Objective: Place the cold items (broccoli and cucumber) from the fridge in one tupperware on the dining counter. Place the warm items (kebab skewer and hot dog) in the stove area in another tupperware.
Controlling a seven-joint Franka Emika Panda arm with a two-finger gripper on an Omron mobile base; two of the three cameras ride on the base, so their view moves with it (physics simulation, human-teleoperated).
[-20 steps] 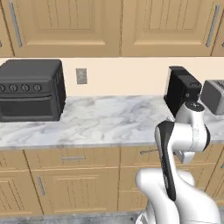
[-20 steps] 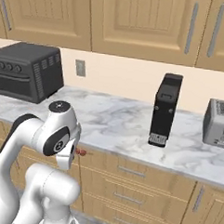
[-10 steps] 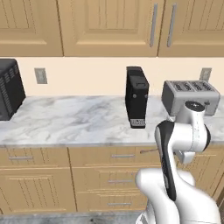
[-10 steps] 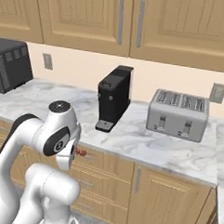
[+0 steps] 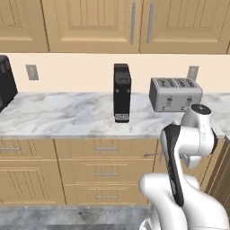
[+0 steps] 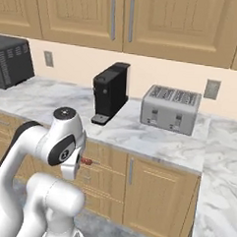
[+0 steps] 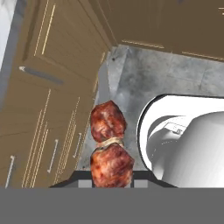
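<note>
My gripper [image 7: 112,183] is clamped on the kebab skewer [image 7: 110,146], whose 2 browned meat chunks stick out from between my fingertips over the grey floor [image 7: 162,78], low beside the cabinet drawers [image 7: 52,127]. Farther off, on the marble counter [image 5: 67,119], a black coffee machine [image 5: 121,92] stands left of a silver toaster [image 5: 174,93]. A dark oven [image 6: 12,62] sits at the far left.

Kebab skewer [image 7: 109,148] in end effector [image 7: 112,183]
</note>
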